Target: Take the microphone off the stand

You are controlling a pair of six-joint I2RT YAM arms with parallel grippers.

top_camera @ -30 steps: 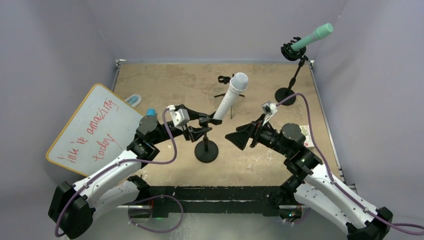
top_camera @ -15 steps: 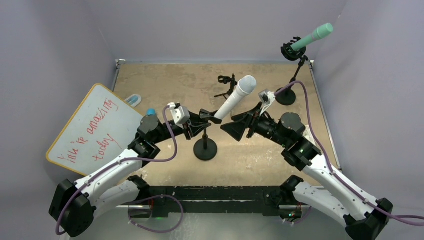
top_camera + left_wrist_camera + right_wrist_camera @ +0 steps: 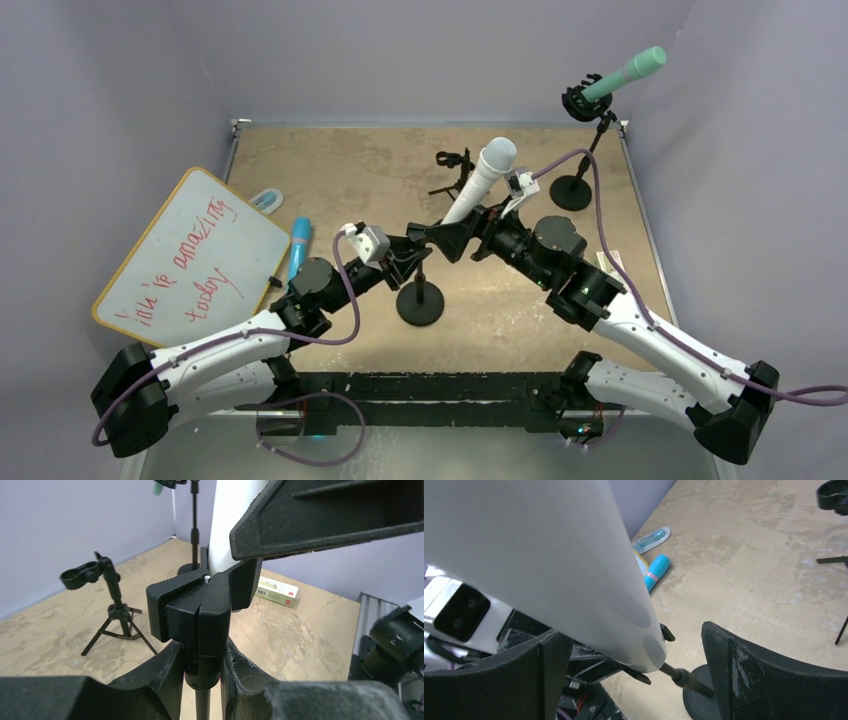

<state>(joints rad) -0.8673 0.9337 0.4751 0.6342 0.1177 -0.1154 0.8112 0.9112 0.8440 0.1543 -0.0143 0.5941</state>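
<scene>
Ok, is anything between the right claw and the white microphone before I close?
Nothing visible. The right claw is open, its fingers either side of the white microphone's lower end, just above the clip. The left claw grips the stand below that clip, out of the way.

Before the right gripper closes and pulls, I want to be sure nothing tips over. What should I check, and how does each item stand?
1. Left gripper clamped on the stand pole, below the clip: ok.
2. Right gripper open, with one finger on each side of the white microphone: ok.
3. Microphone seated in the clip: ok.
4. Stand base flat on the table: ok in the top view.
5. Pull path past the small tripod beside the microphone head: cannot tell.
</scene>
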